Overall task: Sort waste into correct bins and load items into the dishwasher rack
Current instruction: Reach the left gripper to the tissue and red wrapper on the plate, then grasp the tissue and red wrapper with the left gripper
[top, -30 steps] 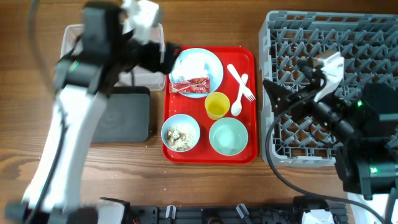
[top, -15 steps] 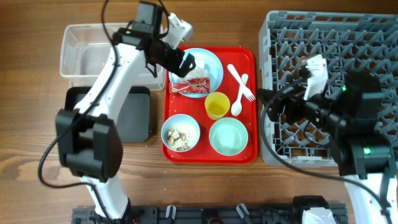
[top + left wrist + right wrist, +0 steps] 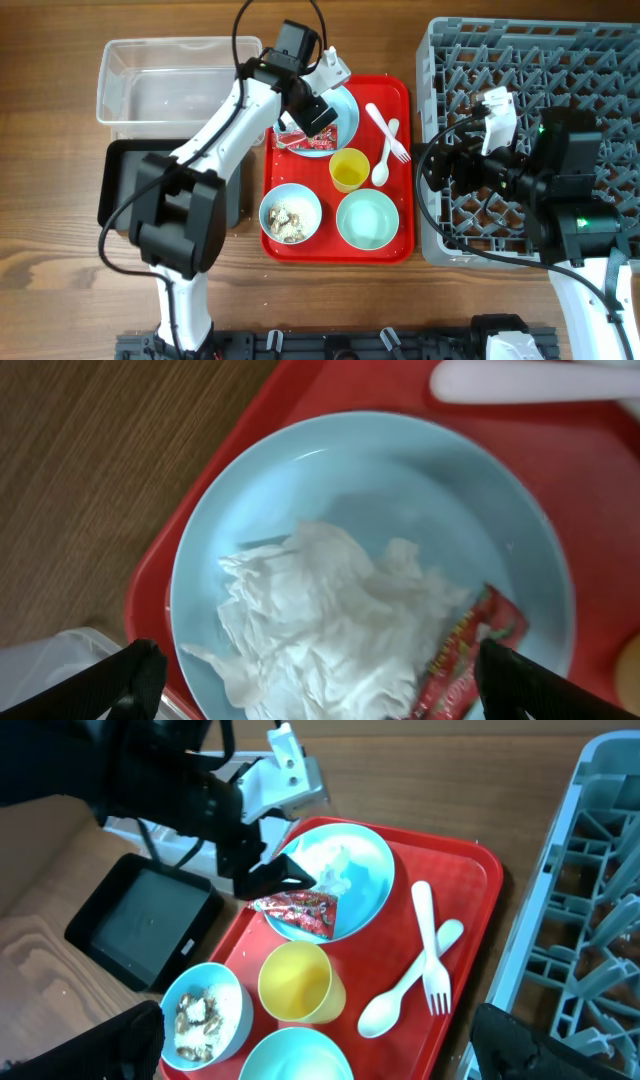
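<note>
My left hand (image 3: 322, 678), spread wide, hangs over the tissue (image 3: 320, 610) on the plate (image 3: 480, 510), at 11 o'clock on the tray (image 3: 400, 92). Waste sorting: next I lower and pinch tissue and wrapper (image 3: 465, 655) together.

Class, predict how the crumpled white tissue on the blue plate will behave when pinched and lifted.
The tissue lies in loose folds, so it is likely floppy and will squash when pinched. It probably weighs almost nothing. It touches the red wrapper, which might shift too.
</note>
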You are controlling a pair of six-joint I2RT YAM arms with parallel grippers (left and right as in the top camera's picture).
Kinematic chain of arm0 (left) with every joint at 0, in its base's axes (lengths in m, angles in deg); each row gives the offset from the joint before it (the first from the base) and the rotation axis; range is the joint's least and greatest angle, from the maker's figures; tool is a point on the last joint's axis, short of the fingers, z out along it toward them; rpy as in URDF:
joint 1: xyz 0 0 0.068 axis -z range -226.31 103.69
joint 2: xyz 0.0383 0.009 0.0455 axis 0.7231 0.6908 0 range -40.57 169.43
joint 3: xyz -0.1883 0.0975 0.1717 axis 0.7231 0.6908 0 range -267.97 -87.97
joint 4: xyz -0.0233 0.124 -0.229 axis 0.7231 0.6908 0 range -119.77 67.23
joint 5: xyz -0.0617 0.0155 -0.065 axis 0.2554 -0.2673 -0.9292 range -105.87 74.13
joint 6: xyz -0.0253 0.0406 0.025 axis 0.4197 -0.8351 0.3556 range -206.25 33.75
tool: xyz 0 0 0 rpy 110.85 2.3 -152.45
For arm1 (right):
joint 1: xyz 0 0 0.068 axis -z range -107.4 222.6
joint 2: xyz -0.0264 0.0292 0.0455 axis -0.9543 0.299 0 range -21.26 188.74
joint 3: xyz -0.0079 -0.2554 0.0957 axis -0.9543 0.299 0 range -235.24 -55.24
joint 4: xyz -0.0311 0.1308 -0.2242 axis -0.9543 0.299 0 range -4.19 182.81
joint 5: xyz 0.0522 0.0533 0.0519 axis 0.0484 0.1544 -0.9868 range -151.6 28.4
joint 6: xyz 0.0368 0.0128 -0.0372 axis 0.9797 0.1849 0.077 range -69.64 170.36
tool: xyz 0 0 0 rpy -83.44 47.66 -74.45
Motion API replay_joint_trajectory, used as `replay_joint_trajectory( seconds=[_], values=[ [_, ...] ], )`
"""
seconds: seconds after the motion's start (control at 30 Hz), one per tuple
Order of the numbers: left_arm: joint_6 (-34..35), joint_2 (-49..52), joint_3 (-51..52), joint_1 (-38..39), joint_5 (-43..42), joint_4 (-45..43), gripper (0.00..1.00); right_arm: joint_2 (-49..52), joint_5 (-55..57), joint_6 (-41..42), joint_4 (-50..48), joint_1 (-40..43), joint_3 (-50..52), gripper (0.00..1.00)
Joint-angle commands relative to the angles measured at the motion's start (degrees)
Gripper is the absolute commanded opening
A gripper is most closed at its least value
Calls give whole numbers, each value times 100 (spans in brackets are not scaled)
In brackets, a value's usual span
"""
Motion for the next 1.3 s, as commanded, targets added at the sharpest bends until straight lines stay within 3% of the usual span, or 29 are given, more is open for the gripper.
replay_joint_trajectory(
  seconds=[0.0, 0.4, 0.67, 1.0, 1.07, 1.1, 1.17, 1.2, 1.27],
  values=[
    [-168, 334, -118, 2, 247, -63, 100, 22, -94, -46, 48, -33, -96, 100],
    [-85, 704, -116, 17, -343, -52, 99, 22, -92, -63, 160, -33, -96, 100],
    [116, 745, -22, 17, -643, -74, 82, 22, -92, -81, 264, -33, -96, 100],
    [332, 1123, 11, 17, -678, -118, 78, 22, -85, -94, 323, -33, -96, 100],
    [332, 1134, 11, 17, -678, -120, 69, 24, -35, -94, 328, -33, -96, 100],
    [332, 1134, 11, 17, -678, -125, 55, 24, -7, -87, 328, -33, -96, 100],
    [332, 1134, 11, 17, -678, -129, 16, 24, -4, -83, 328, -33, -96, 100],
    [332, 1134, 11, 17, -675, -131, 6, 24, -4, -83, 328, -33, -96, 100],
    [367, 1123, 7, 17, -673, -127, 4, 22, -4, -83, 328, -33, -96, 100]
  ],
)
